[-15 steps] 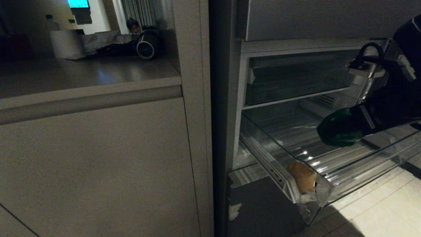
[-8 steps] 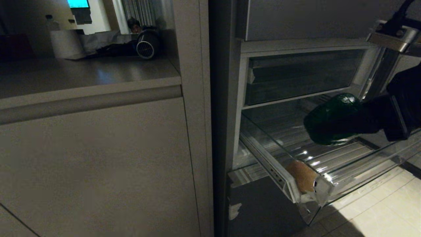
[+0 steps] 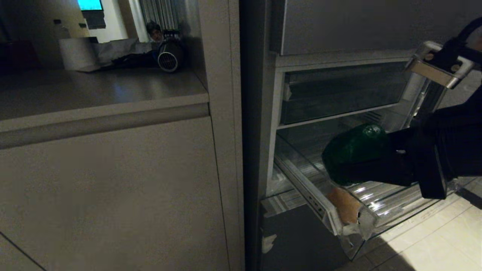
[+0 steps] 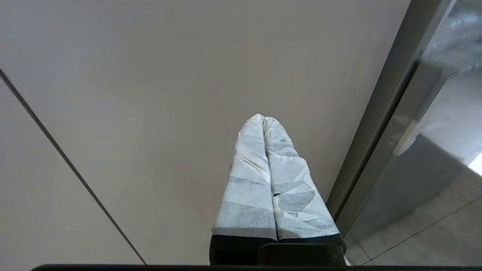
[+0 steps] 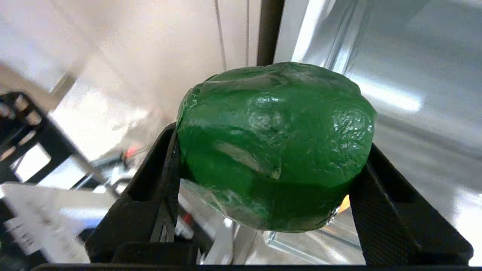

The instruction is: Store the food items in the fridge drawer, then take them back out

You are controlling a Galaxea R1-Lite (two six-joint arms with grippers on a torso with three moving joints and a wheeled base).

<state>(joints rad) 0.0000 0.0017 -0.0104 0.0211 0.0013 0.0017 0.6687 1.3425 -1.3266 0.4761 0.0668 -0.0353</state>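
I had swung the right gripper (image 3: 361, 158), clamped on a green pepper (image 3: 354, 152), across the open drawer (image 3: 371, 222) toward the potato (image 3: 344, 205) at its front corner, so storing was under way; the left gripper (image 4: 263, 122) was shut.

The head camera looks forward and down from above, taking in the desk (image 3: 94, 88) and cabinet front on the left and the open fridge drawer (image 3: 361, 222) on the right at middle distance. The left wrist camera sits behind the left end effector (image 4: 263, 119), facing the plain cabinet panel at close range. The right wrist camera sits behind the right end effector (image 5: 271, 177), very close to the green item (image 5: 275, 143). Head and right wrist views share that green item (image 3: 356, 152) and the drawer.
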